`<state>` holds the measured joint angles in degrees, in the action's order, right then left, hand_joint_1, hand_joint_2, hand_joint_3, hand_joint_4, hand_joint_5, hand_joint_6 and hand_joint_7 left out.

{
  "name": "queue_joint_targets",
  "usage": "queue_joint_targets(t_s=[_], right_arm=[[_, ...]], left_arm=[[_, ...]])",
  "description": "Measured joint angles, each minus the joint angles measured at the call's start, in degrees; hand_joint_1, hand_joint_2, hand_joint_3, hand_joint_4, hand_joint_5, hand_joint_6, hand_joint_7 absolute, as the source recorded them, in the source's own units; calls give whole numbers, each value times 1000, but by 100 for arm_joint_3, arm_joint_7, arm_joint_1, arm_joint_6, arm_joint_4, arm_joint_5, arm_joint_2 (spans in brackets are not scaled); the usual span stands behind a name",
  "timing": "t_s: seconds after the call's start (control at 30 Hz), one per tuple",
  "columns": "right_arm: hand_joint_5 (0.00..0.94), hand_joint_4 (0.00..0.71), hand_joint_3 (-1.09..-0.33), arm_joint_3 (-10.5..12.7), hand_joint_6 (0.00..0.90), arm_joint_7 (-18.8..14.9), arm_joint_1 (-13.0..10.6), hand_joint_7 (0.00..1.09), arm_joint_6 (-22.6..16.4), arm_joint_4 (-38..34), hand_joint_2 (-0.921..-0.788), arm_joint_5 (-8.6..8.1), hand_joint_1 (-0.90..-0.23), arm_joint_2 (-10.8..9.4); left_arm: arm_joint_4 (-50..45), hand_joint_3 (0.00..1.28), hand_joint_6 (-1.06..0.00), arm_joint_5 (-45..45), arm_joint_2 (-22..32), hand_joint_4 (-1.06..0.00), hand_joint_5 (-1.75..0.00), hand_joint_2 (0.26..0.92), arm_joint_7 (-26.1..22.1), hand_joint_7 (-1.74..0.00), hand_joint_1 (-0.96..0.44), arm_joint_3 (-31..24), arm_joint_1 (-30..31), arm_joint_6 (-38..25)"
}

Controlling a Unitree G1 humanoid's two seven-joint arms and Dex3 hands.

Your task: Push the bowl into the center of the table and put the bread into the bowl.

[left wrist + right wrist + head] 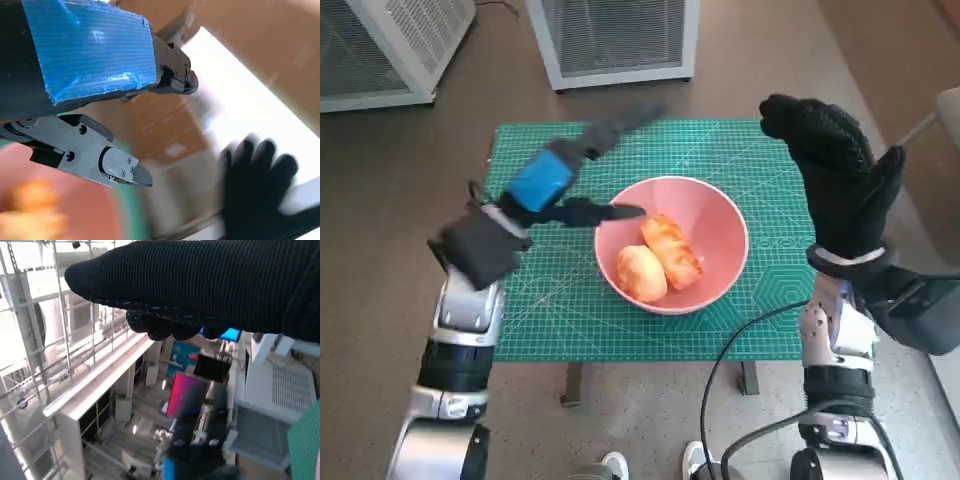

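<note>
Two pieces of bread (658, 258) lie side by side inside the pink bowl (715, 215), touching each other, toward its near-left part; one is rounder and sits nearer, the other is longer and runs away toward the far side. The bowl stands on the green cutting mat (540, 320) that covers the small table, roughly at the middle of the mat. Just left of the bowl, the left hand (555, 180) hangs above the mat with nothing in it, its blue-taped back upward; one dark finger reaches right over the bowl's left rim, and another stretches away toward the far side, blurred. That lower finger does not touch the rim. In the left wrist view the same hand (95, 90) shows its fingers apart and empty, with the bowl (75, 210) and the bread (30, 205) as soft, blurred shapes beside them. The right hand (835, 170), in its black knitted glove, is raised at the right side of the table, above the mat's right edge, released and holding nothing, well apart from the bowl. Beyond the table, two white slatted cabinets (615, 40) stand on the brown floor (440, 150).
</note>
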<state>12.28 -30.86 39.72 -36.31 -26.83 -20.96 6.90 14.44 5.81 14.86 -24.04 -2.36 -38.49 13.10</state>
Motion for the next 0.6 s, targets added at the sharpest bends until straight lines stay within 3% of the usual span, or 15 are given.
queue_joint_targets(t_s=[0.23,0.37,0.6], right_arm=[[0,255,-645,-66,25,246,104,573,99,170,-921,159,-572,39],[0,255,-648,-146,24,367,113,575,176,294,-921,315,-571,55],[0,250,-666,-241,18,514,134,580,263,442,-921,432,-571,110]], left_arm=[[-389,226,-2,304,-282,-126,-5,921,367,-559,-419,-233,127,90],[-429,237,0,448,-430,-131,-7,921,488,-557,-451,-325,170,196],[-442,242,1,652,-645,-141,-12,921,596,-550,-491,-416,234,243]])
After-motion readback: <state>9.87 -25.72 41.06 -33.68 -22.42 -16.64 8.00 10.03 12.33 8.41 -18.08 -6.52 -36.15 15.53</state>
